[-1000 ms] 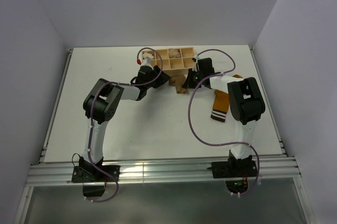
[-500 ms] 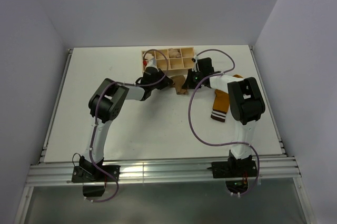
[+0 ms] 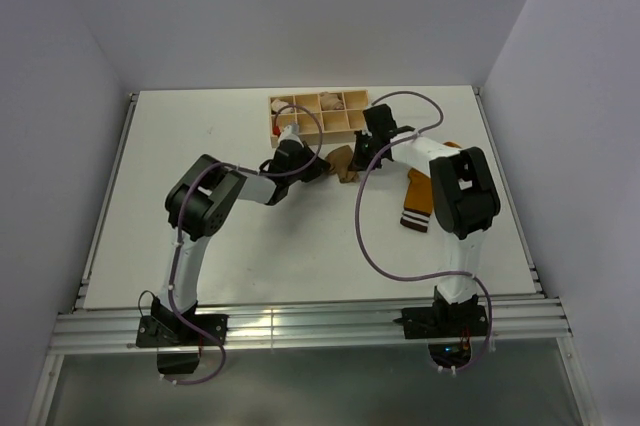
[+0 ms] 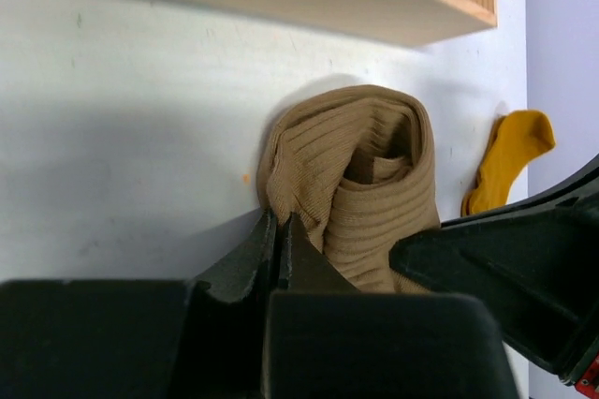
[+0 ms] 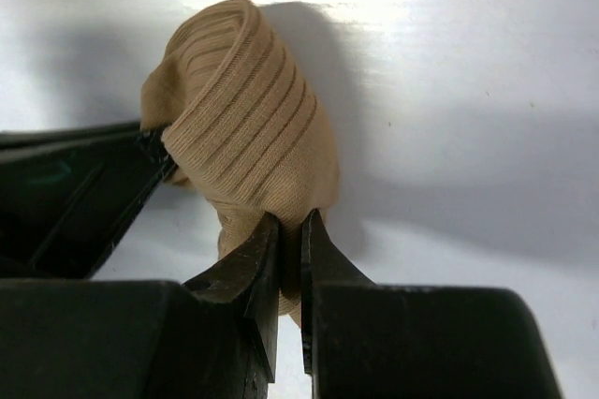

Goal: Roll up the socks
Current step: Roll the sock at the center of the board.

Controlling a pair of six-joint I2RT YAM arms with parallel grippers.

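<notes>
White table (image 3: 200, 126): L fingers (image 4: 278, 227) shut on tan sock (image 4: 365, 174), R fingers (image 5: 291, 229) pinch it.

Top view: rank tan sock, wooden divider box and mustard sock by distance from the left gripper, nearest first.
From the left gripper:
1. tan sock: right at its fingertips, just to the right.
2. wooden divider box: a little behind it, toward the far edge.
3. mustard sock: farthest, off to the right, beside the right arm.
</notes>
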